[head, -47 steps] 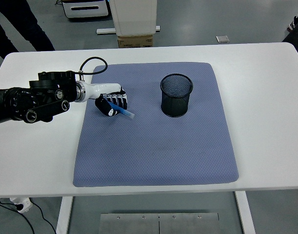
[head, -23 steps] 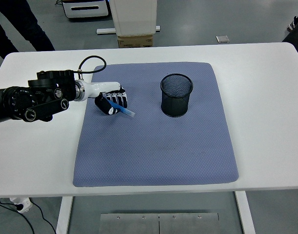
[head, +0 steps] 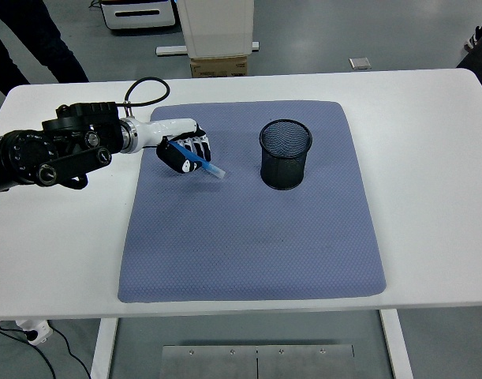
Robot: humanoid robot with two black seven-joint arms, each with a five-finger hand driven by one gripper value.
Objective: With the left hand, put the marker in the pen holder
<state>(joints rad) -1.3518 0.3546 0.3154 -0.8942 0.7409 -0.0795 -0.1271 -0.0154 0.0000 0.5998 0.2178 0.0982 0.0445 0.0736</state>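
Marker (head: 199, 163) clamped in the curled fingers of the left hand (head: 183, 152), blue barrel slanting down and to the right, pale tip poking out toward the pen holder (head: 285, 154). Held over the left part of the blue mat (head: 256, 237), seemingly lifted clear of it, though hard to say for certain. Grasp done, then; carry and drop into the holder not yet done. Holder upright, black mesh, apparently empty, well apart from the hand on the mat's upper right. Left arm reaching in low from the left edge across the white table (head: 430, 158), wrist roughly level. Right hand out of view.
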